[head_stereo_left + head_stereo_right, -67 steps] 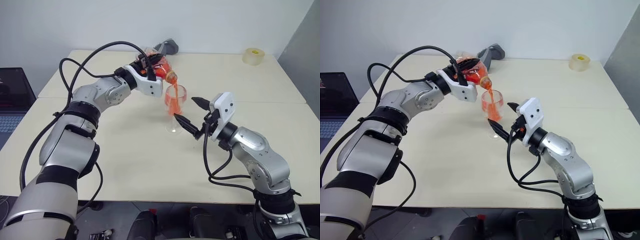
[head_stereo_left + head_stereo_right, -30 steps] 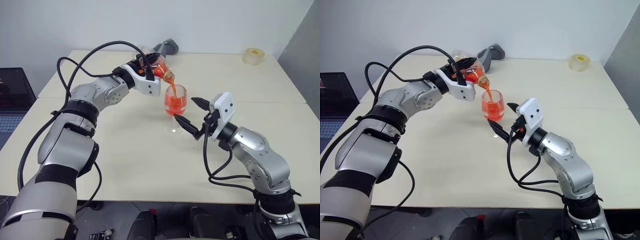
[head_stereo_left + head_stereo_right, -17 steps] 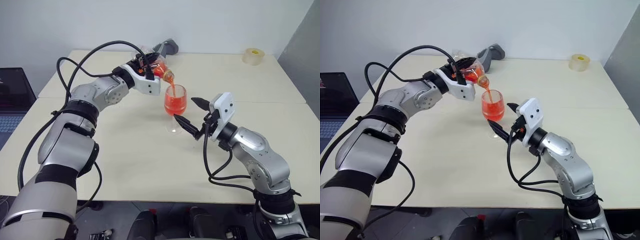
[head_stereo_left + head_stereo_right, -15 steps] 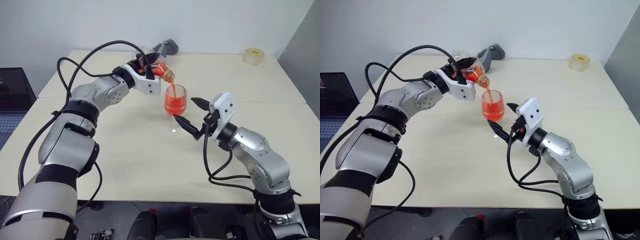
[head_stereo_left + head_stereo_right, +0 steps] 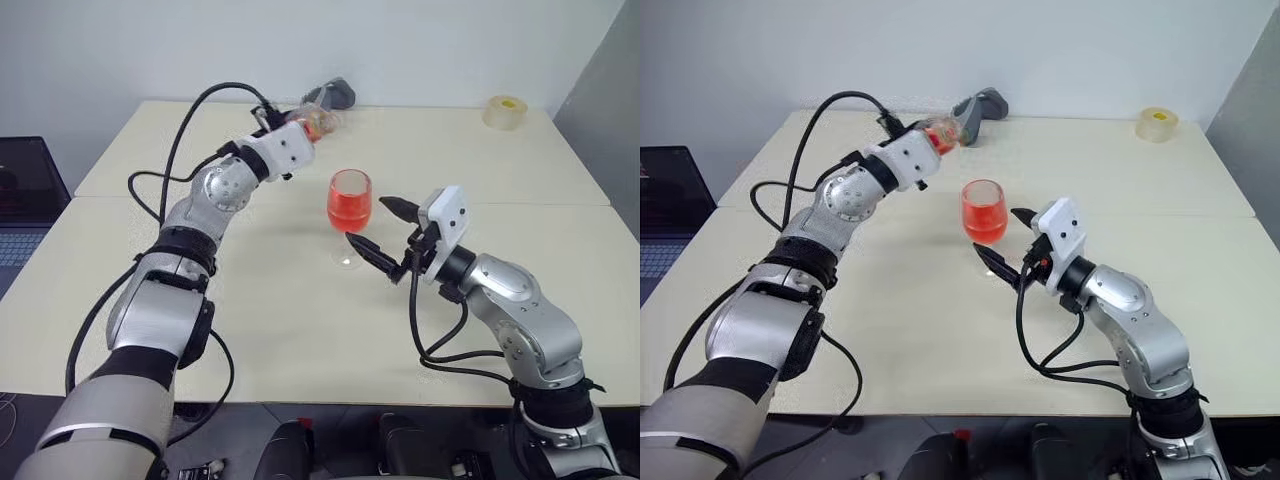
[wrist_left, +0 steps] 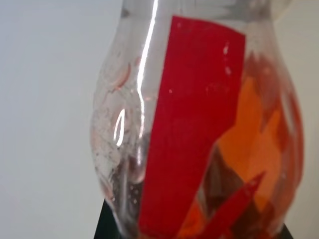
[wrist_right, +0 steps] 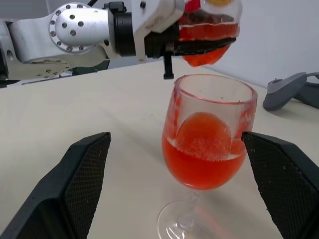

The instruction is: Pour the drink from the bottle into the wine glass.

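The wine glass (image 5: 349,182) stands upright on the table, and the red-orange drink (image 5: 348,212) fills about half of its bowl. My left gripper (image 5: 300,126) is shut on the clear bottle (image 5: 319,122), held above the table behind and to the left of the glass. Some drink is still in the bottle (image 7: 208,31), and nothing is flowing from it. The left wrist view looks straight at the bottle (image 6: 199,124) and its red label. My right gripper (image 5: 380,228) is open, one finger on each side of the glass (image 7: 209,149), touching nothing.
A yellowish tape roll (image 5: 505,110) sits at the table's far right corner. A grey handheld device (image 5: 335,95) lies at the far edge behind the bottle. A laptop (image 5: 25,200) stands off the table's left side.
My left wrist has rolled back, lifting the bottle's mouth off the glass and carrying the bottle left and away. The stream has stopped. The right arm has kept still.
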You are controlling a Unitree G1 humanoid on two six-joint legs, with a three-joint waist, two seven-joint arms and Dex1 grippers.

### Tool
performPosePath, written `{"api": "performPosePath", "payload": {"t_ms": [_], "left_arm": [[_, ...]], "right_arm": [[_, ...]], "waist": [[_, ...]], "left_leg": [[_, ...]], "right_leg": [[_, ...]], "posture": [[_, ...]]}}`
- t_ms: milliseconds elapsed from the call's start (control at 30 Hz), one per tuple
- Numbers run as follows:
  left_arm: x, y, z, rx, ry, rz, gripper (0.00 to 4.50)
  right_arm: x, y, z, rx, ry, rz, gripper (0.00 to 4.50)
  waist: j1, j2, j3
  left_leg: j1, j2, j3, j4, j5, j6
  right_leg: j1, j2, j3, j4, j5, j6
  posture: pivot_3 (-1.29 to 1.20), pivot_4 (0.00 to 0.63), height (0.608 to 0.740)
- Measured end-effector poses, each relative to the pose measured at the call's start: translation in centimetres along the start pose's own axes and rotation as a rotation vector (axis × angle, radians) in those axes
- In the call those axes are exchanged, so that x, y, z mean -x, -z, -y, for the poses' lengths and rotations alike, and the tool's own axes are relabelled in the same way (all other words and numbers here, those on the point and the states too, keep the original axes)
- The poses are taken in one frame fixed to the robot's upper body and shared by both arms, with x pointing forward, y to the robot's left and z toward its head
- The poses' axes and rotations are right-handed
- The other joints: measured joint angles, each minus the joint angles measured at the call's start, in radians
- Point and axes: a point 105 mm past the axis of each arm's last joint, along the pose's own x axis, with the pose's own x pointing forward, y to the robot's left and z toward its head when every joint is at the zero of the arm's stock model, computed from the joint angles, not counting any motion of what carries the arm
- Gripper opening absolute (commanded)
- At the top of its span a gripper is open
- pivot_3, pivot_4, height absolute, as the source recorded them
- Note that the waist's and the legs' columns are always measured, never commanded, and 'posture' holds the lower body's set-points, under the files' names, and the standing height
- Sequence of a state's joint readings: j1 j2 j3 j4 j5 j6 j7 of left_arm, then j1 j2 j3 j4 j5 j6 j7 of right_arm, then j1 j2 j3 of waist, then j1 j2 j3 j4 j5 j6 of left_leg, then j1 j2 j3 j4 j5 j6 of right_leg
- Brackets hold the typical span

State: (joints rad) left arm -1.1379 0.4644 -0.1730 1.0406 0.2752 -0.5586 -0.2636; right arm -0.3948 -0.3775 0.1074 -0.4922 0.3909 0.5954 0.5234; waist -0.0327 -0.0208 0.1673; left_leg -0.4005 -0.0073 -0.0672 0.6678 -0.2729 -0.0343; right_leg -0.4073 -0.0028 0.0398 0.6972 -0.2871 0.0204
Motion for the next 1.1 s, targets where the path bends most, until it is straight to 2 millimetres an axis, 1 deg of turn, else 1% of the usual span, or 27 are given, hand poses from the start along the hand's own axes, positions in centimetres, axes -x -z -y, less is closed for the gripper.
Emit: {"api": "performPosePath", "payload": {"t_ms": [100, 200, 267, 367, 433, 500, 667, 767, 867, 1000, 1067, 1100], "left_arm": [[1.1, 1.7, -0.5, 0.187, -0.073, -0.059, 0.90], [2.8, 3.8, -0.2, 0.364, -0.129, -0.121, 0.90], [4.2, 5.0, 0.7, 0.459, -0.151, -0.152, 0.90], [6.3, 6.6, 2.1, 0.582, -0.195, -0.207, 0.90], [7.3, 7.6, 3.1, 0.609, -0.202, -0.252, 0.90], [8.2, 8.2, 3.6, 0.645, -0.237, -0.282, 0.90], [8.9, 9.2, 4.0, 0.788, -0.317, -0.321, 0.90], [9.3, 10.0, 4.6, 0.833, -0.331, -0.354, 0.90], [9.8, 11.1, 5.6, 0.857, -0.326, -0.399, 0.90], [9.5, 11.4, 5.5, 0.853, -0.324, -0.412, 0.90], [9.4, 11.5, 5.4, 0.845, -0.322, -0.413, 1.61], [9.4, 11.5, 5.4, 0.839, -0.319, -0.410, 1.88]], "right_arm": [[0.8, -0.2, -0.8, 0.000, -0.075, -0.006, 4.50], [1.4, -0.4, -2.1, -0.010, -0.168, -0.021, 4.50], [1.6, -0.5, -2.5, -0.004, -0.201, -0.027, 4.50], [1.0, -0.3, -3.5, -0.015, -0.234, -0.025, 4.50], [0.7, -0.1, -4.1, -0.017, -0.258, -0.029, 4.50], [0.4, -0.1, -4.3, -0.017, -0.278, -0.033, 4.50], [-0.1, 0.2, -4.8, -0.009, -0.327, -0.049, 4.50], [-0.4, 0.5, -4.7, 0.000, -0.341, -0.064, 4.50], [-0.6, 0.4, -4.6, 0.012, -0.348, -0.065, 4.50], [-0.6, 0.4, -4.7, 0.014, -0.356, -0.064, 4.50], [-0.6, 0.4, -4.7, 0.014, -0.359, -0.064, 4.50], [-0.6, 0.4, -4.7, 0.015, -0.362, -0.064, 4.50]], "waist": [[0.000, 0.000, 0.000], [0.000, 0.000, 0.000], [0.000, 0.000, 0.000], [0.000, 0.000, -0.001], [0.001, -0.001, -0.001], [0.004, -0.001, -0.001], [0.010, -0.002, -0.002], [0.006, -0.002, -0.002], [0.005, -0.002, -0.002], [0.005, -0.003, -0.002], [0.005, -0.002, -0.003], [0.005, -0.002, -0.003]], "left_leg": [[0.000, 0.000, -0.001, 0.001, 0.000, 0.000], [0.000, 0.000, -0.001, 0.002, 0.000, 0.000], [-0.001, 0.001, -0.002, 0.003, 0.000, 0.000], [-0.001, 0.001, -0.003, 0.004, 0.000, 0.000], [-0.002, 0.001, -0.004, 0.006, 0.000, 0.000], [-0.003, 0.000, -0.004, 0.008, 0.000, 0.000], [-0.003, 0.000, -0.006, 0.009, -0.001, 0.001], [-0.003, 0.000, -0.005, 0.009, 0.000, 0.001], [-0.003, 0.000, -0.005, 0.009, -0.001, 0.001], [-0.002, 0.000, -0.005, 0.009, -0.001, 0.001], [-0.002, 0.000, -0.005, 0.009, -0.001, 0.001], [-0.002, 0.000, -0.005, 0.009, -0.001, 0.001]], "right_leg": [[0.000, 0.000, 0.000, 0.000, 0.000, 0.000], [0.000, 0.000, 0.000, 0.001, 0.000, 0.000], [0.000, 0.000, 0.000, 0.001, 0.000, 0.000], [0.001, 0.000, 0.001, 0.001, 0.000, 0.000], [0.001, 0.000, 0.000, 0.001, 0.000, 0.000], [0.001, 0.000, 0.000, 0.001, 0.000, 0.000], [0.002, -0.001, -0.001, 0.001, 0.000, 0.000], [0.002, -0.001, -0.002, 0.001, 0.000, 0.000], [0.002, -0.001, -0.002, 0.001, 0.000, 0.000], [0.003, -0.001, -0.002, 0.001, 0.000, 0.000], [0.003, -0.001, -0.002, 0.001, 0.000, 0.000], [0.003, -0.001, -0.002, 0.001, 0.000, 0.000]], "posture": [[0.00, 0.150, 0.740], [0.00, 0.150, 0.740], [0.00, 0.150, 0.740], [0.00, 0.150, 0.740], [0.00, 0.150, 0.740], [0.00, 0.150, 0.740], [0.00, 0.150, 0.740], [0.00, 0.150, 0.740], [0.00, 0.150, 0.740], [0.00, 0.150, 0.740], [0.00, 0.150, 0.740], [0.00, 0.150, 0.740]]}}
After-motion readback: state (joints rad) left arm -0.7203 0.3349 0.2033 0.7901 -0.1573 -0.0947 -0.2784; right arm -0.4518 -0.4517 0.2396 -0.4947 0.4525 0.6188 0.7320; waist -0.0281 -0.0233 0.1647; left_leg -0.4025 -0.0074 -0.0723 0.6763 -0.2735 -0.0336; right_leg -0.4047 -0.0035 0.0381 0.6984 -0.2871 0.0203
